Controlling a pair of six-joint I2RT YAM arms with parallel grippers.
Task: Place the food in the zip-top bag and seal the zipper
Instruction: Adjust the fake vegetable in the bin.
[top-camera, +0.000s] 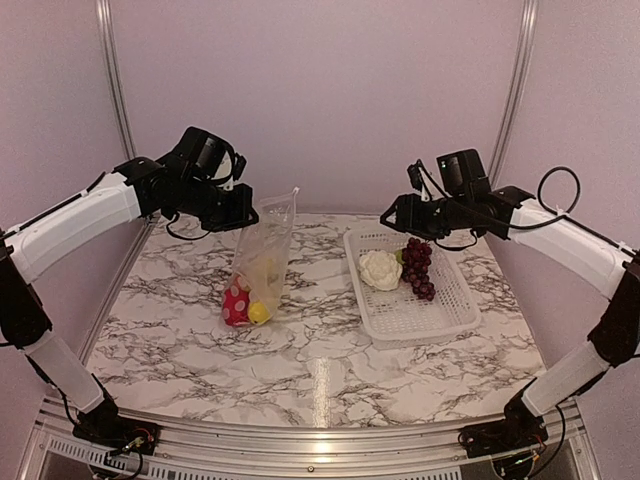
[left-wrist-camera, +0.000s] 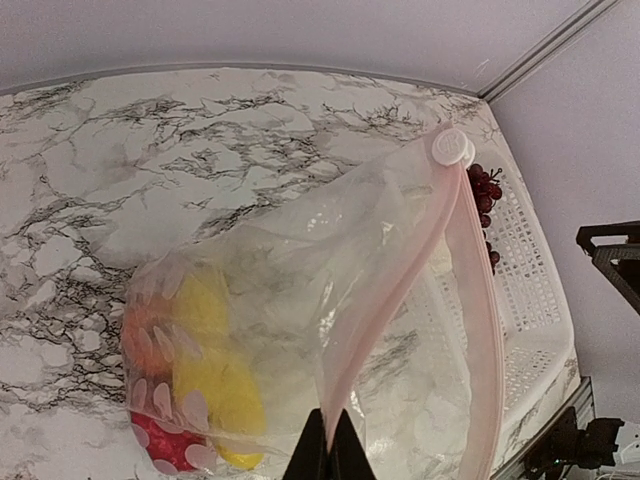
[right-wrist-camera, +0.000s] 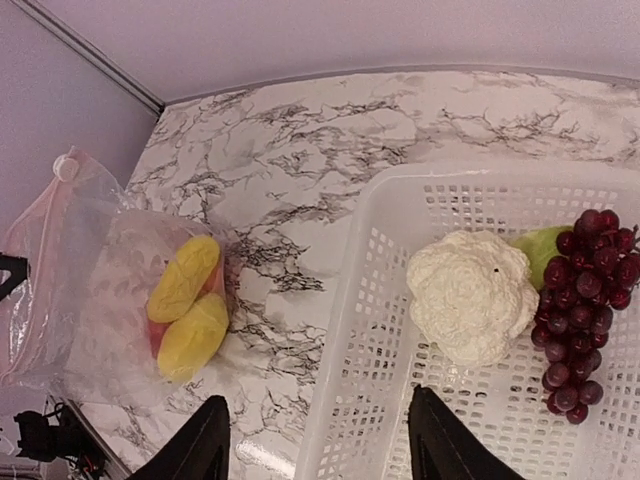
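Note:
The clear zip-top bag (top-camera: 268, 245) stands upright on the table, held by its mouth edge. My left gripper (top-camera: 240, 215) is shut on one lip of the bag, right at the whitish-pink zipper strip (left-wrist-camera: 400, 290); its fingertips (left-wrist-camera: 328, 445) pinch it. The mouth gapes open, and a white slider (left-wrist-camera: 452, 147) sits at the far end. Two yellow pieces (right-wrist-camera: 190, 310) and a red piece (top-camera: 236, 303) lie inside the bag. The white cauliflower (top-camera: 380, 269) and the dark purple grapes (top-camera: 418, 267) lie in the basket. My right gripper (top-camera: 395, 215) is open and empty above the basket's left rim (right-wrist-camera: 318, 430).
The white latticed basket (top-camera: 425, 322) stands right of the bag, near the table's right side. A green leaf (right-wrist-camera: 540, 250) shows between the cauliflower and the grapes. Pink walls and metal frame rails close the back and sides. The table top is marble-patterned.

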